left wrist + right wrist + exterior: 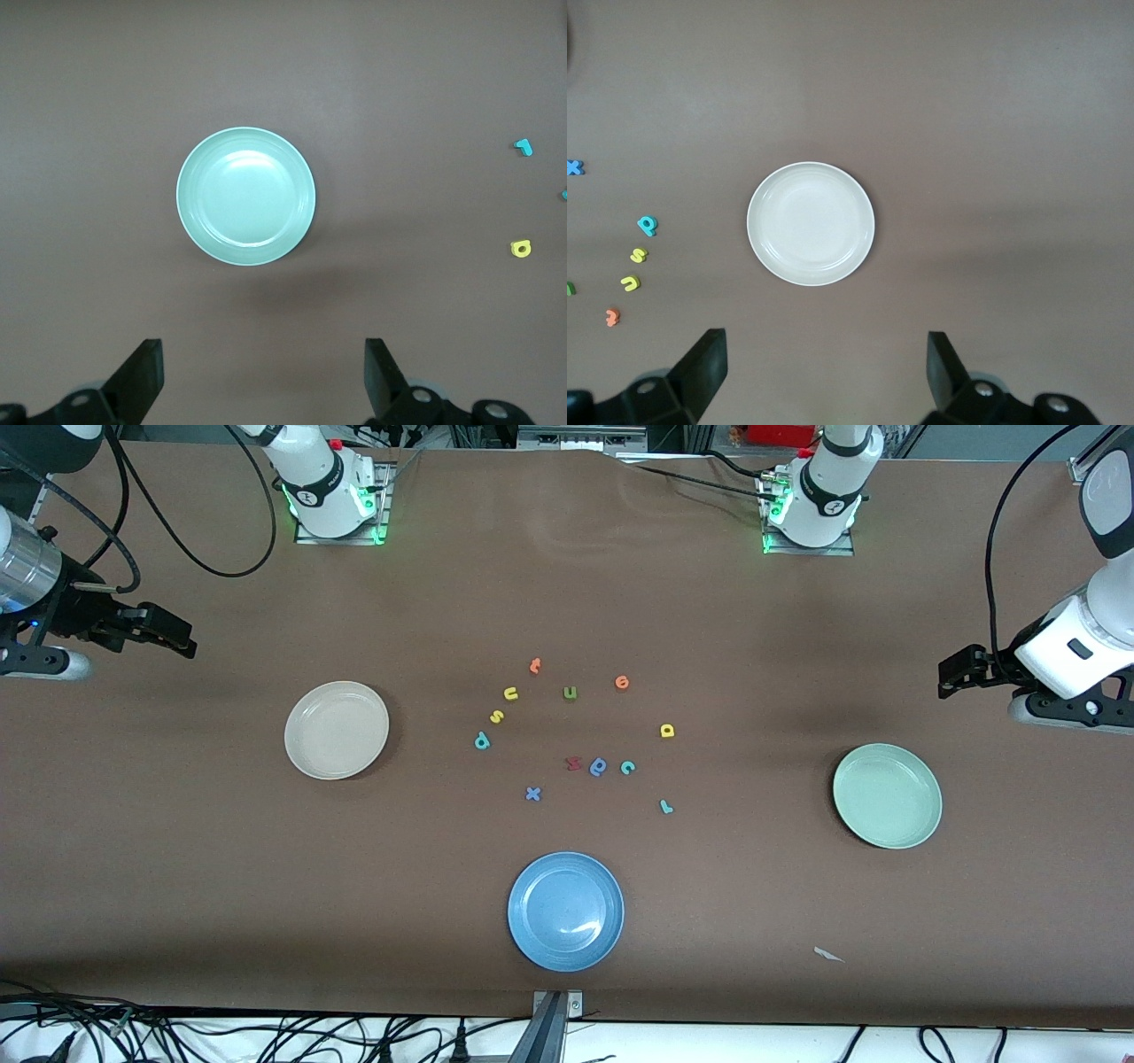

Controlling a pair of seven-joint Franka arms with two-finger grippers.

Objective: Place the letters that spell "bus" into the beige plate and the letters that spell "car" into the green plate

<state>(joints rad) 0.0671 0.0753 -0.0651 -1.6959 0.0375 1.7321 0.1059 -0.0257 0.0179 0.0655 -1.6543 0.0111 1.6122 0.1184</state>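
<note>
Two white, rounded arm bases (332,487) and (819,500) sit on grey metal mounting plates at the top of the front view, each with a black joint ring and a green light glowing at its foot. Black cables loop from the upper corners. The right gripper (182,638), at the left edge, is black, on a silver cylindrical wrist. The left gripper (950,675), at the right edge, is black under a white housing. Both wrist views show black, wedge-shaped fingers (142,376) and (704,367) with round screw heads.
</note>
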